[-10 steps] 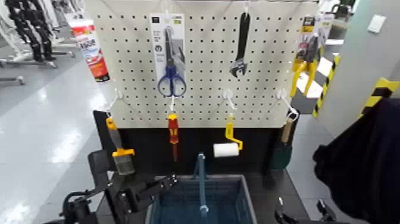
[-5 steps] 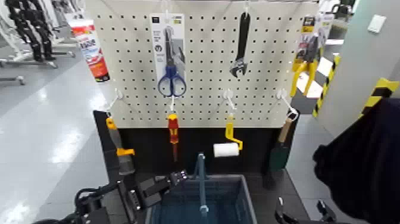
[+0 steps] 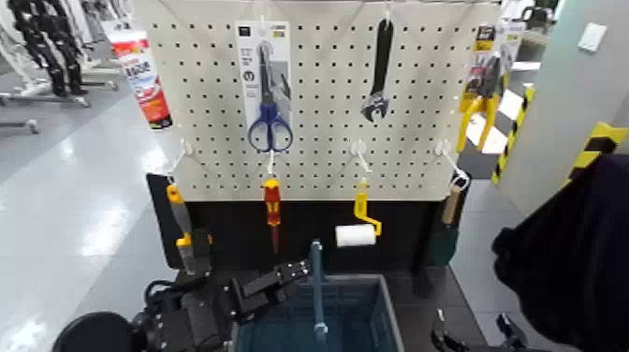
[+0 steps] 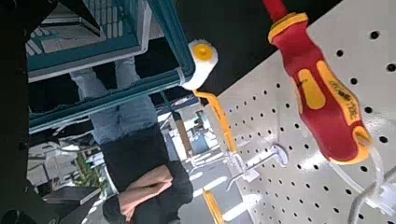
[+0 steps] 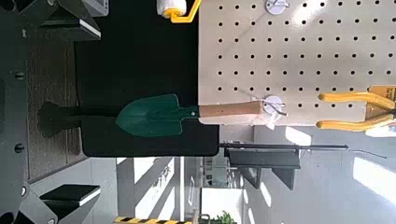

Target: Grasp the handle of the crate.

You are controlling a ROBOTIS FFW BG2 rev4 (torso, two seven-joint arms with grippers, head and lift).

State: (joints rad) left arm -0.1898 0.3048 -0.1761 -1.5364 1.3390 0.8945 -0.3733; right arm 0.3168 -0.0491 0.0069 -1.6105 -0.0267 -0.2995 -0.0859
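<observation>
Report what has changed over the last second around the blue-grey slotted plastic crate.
The left gripper has moved rightward toward the thin teal-blue bail handle of the blue-grey slotted plastic crate, and is now just beside it, nothing grasped yet. Crate, handle and the right gripper, low at the frame's edge, stayed put.

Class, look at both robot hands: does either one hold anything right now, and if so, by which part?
Nothing is held. The left hand is beside the crate's handle, not closed on it. The right hand sits low, empty.
</observation>
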